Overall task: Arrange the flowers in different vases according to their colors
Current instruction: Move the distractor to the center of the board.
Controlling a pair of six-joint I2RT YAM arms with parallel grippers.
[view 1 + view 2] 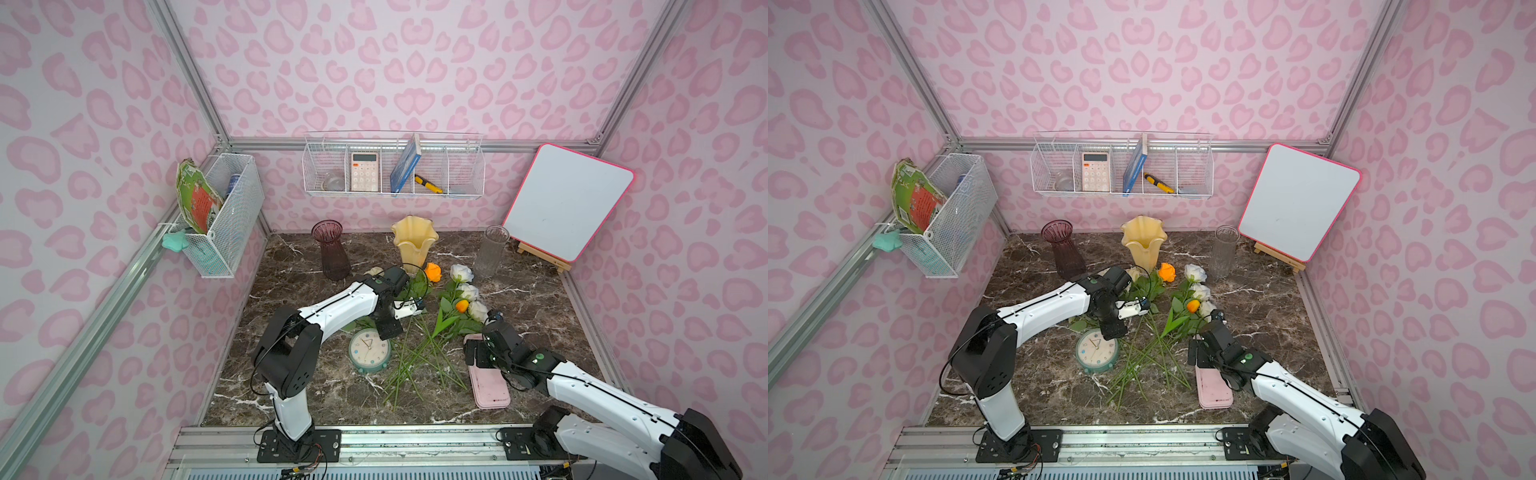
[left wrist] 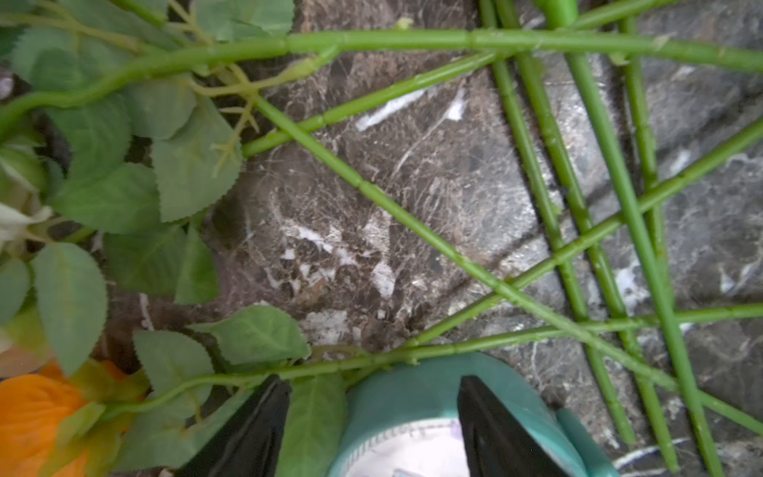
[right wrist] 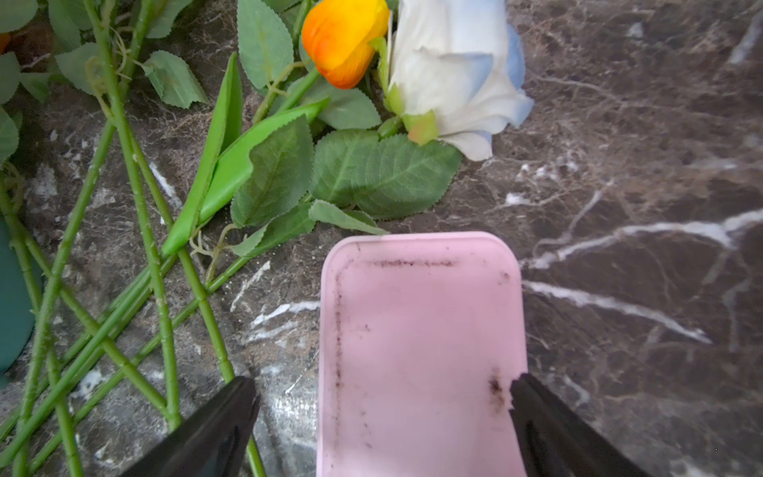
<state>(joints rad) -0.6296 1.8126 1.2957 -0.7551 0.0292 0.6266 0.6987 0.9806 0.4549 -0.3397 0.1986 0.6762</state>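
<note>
Left end effector [image 2: 371, 429] pointed down at the dark marble counter [image 1: 286, 274] with its black jaws parted and nothing clenched. A green leaf and the rim of a round teal alarm clock [image 1: 369, 349] showed between them, and one green stem crossed just past the tips. To its right, the long green-stemmed artificial flowers [image 1: 441, 321] lay in a loose heap, their stems crossing between both end effectors. Their heads lay farther out: an orange rose [image 1: 433, 271], white-bluish roses [image 1: 461, 273] and a small orange tulip bud [image 1: 462, 306]. Well beyond them stood three upright vases: a dark purple ribbed glass vase [image 1: 332, 253] past the left end effector, a creamy yellow wavy-rimmed vase [image 1: 414, 243] in the middle, and a clear glass cylinder vase [image 1: 492, 251] past the right. Right end effector [image 3: 388, 433] hung released, jaws spread wide, over a flat pink case [image 3: 421, 330], grasping nothing. One white-bluish rose lay just beyond the case.
</note>
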